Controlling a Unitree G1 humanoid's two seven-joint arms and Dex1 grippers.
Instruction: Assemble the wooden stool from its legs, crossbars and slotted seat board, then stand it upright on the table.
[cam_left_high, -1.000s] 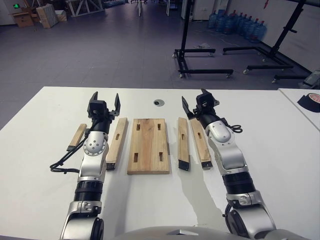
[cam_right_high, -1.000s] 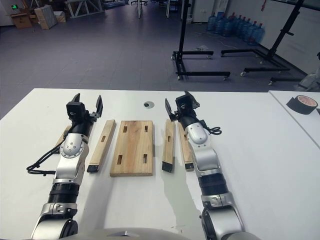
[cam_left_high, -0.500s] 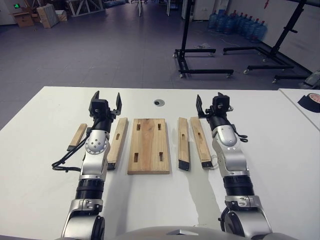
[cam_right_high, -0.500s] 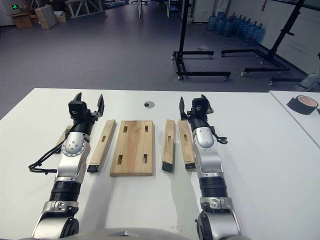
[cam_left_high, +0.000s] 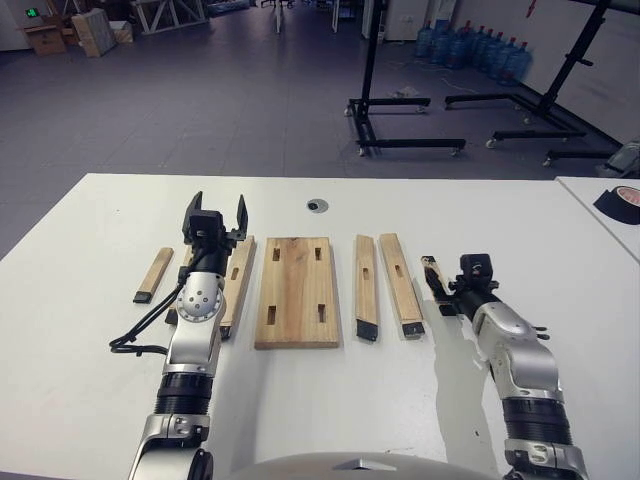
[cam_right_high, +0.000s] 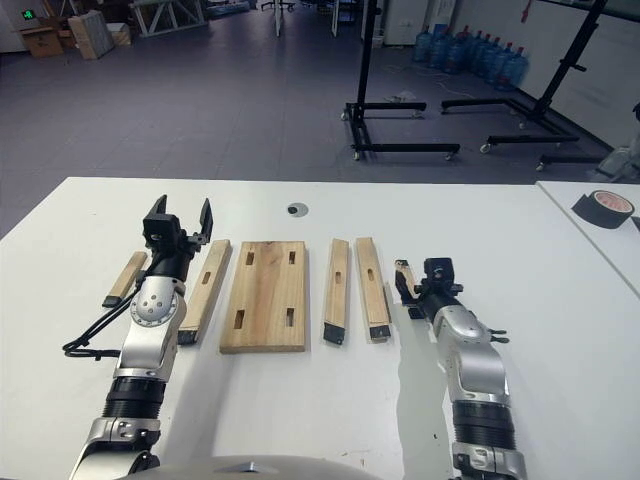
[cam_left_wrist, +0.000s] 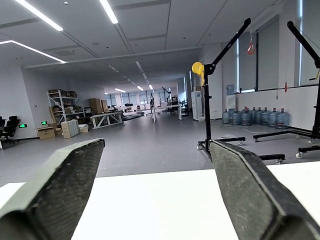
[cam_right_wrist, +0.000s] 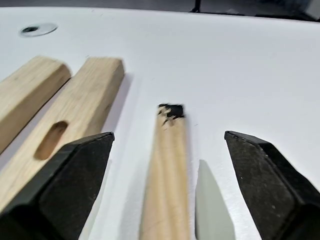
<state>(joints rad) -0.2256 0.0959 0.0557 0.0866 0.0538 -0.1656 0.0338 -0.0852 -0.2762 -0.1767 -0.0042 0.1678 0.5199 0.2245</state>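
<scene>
Head views: a white bench (cam_left_high: 90, 230) holds one slotted seat board (cam_left_high: 297, 290) at centre. Four legs show: two to its left (cam_left_high: 240, 272), two to its right (cam_left_high: 366, 290). Two short crossbars lie outermost, far left (cam_left_high: 155, 274) and right (cam_left_high: 430, 272).

Left wrist view: left gripper (cam_left_wrist: 155, 145), fingers apart, empty.

Right wrist view: right gripper (cam_right_wrist: 168, 135), fingers apart, straddling the right crossbar with gaps both sides.

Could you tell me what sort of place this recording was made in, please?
Probably a large open lab or workshop hall. A white table stands before a wide grey floor, with black wheeled steel frames, a row of blue water bottles and stacked cardboard boxes behind.
</scene>
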